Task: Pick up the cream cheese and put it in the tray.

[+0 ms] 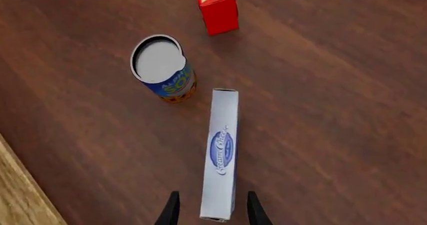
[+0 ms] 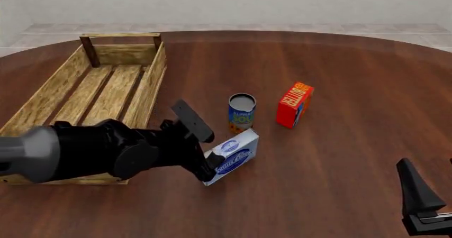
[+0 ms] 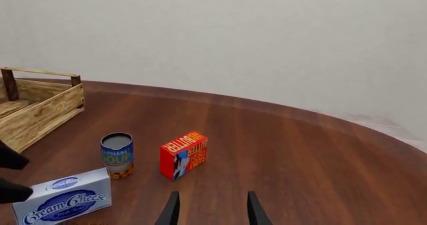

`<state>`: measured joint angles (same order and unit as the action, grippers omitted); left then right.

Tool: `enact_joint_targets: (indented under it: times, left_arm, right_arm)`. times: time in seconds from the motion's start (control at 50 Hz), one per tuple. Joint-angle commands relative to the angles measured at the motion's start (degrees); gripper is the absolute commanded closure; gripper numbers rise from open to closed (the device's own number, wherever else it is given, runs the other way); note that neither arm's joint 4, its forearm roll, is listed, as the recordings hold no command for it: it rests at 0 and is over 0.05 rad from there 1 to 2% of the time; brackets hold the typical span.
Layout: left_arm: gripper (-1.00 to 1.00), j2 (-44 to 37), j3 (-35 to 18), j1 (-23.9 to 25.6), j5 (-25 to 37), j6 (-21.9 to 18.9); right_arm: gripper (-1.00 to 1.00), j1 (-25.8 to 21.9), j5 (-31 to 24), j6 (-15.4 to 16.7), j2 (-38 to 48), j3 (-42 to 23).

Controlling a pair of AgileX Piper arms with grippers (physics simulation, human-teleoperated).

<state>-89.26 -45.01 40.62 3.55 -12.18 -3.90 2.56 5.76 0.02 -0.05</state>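
The cream cheese point(image 2: 233, 154) is a white carton with a blue oval logo, standing on a long edge on the dark wooden table just in front of the can. In the left wrist view the cream cheese point(image 1: 221, 155) has its near end between the two dark fingertips of my left gripper point(image 1: 212, 211), with a small gap on each side, so the gripper is open around it. The tray point(image 2: 151, 84), a light slatted crate, lies at the far left. My right gripper point(image 3: 212, 212) is open over bare table at the near right, holding nothing.
A blue-yellow soup can point(image 2: 242, 112) stands upright right behind the carton. A red-orange butter box point(image 2: 295, 104) stands to the can's right. The left arm point(image 2: 106, 153) lies along the tray's near right corner. The right gripper point(image 2: 415, 193) sits at the table's near right.
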Motion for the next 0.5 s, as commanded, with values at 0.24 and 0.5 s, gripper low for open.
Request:
enact_joint_targets:
  times: [0.24,0.5]
  left_arm:
    - [-1.0,-3.58,1.27,-0.09,-2.47,-1.88]
    - [-1.0,-5.26,1.13,-0.76,-2.56,-3.4]
  right_arm:
    - [-1.0,-0.14,-0.25,0.05,0.0,0.02]
    - [-1.0,-0.29,-0.4,0.03,0.01,0.04]
